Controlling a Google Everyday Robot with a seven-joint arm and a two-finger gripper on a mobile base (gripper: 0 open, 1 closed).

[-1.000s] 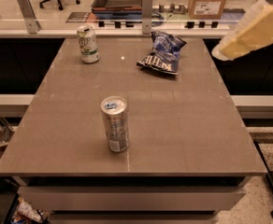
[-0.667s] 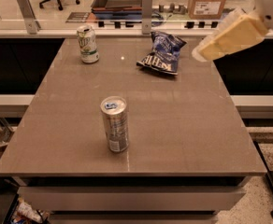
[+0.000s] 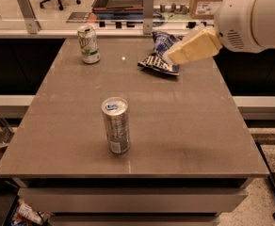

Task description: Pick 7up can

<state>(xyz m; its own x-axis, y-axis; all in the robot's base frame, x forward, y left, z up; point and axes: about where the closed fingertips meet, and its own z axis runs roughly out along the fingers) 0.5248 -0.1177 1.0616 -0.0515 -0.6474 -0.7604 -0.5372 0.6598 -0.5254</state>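
Note:
The 7up can (image 3: 88, 44), short with a white and pale green body and a silver top, stands upright at the far left of the brown table (image 3: 184, 126). My gripper (image 3: 171, 57), pale yellow on a white arm, comes in from the upper right and hangs above the table's far right part, over a chip bag. It is well to the right of the 7up can and not touching it.
A taller slim silver-grey can with a blue tab (image 3: 116, 125) stands in the middle front of the table. A blue chip bag (image 3: 162, 54) lies at the far right, partly behind the gripper. A glass partition and office floor lie beyond the table.
My arm has swung in from the right edge, and the gripper has moved left and lower to a spot over the chip bag. The cans and bag have not moved.

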